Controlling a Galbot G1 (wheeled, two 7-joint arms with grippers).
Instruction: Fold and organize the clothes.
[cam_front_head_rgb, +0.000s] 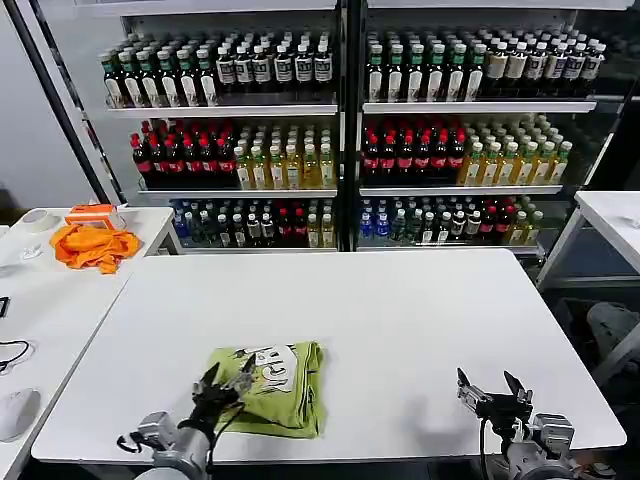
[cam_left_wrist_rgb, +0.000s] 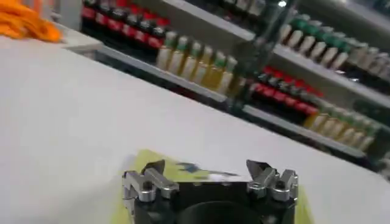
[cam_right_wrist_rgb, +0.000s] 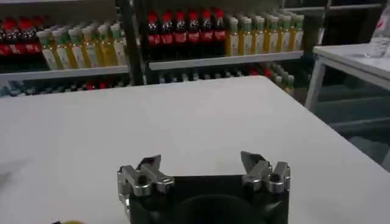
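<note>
Shelves of bottled drinks (cam_front_head_rgb: 340, 140) fill the wall behind a white worktop (cam_front_head_rgb: 400, 330). On that worktop, near the front edge, lies the lime T-shirt (cam_front_head_rgb: 275, 385), folded into a compact, roughly square bundle with a dark printed design facing up.

The left end effector (cam_front_head_rgb: 225, 382) hangs over the shirt's near left corner with its fingers spread and nothing between them; the tips do not touch the cloth. From the left wrist camera the shirt (cam_left_wrist_rgb: 177, 173) lies directly beyond and beneath the left end effector (cam_left_wrist_rgb: 210, 173), its printed patch showing between the two open fingers.

The right end effector (cam_front_head_rgb: 493, 385) sits well apart from the shirt, by the worktop's front right part, fingers also spread and empty. Its wrist camera has the right end effector (cam_right_wrist_rgb: 201, 164) over bare worktop (cam_right_wrist_rgb: 201, 115).

An orange cloth (cam_front_head_rgb: 93, 245) lies far beyond the left end effector on a neighbouring table (cam_front_head_rgb: 60, 300).
</note>
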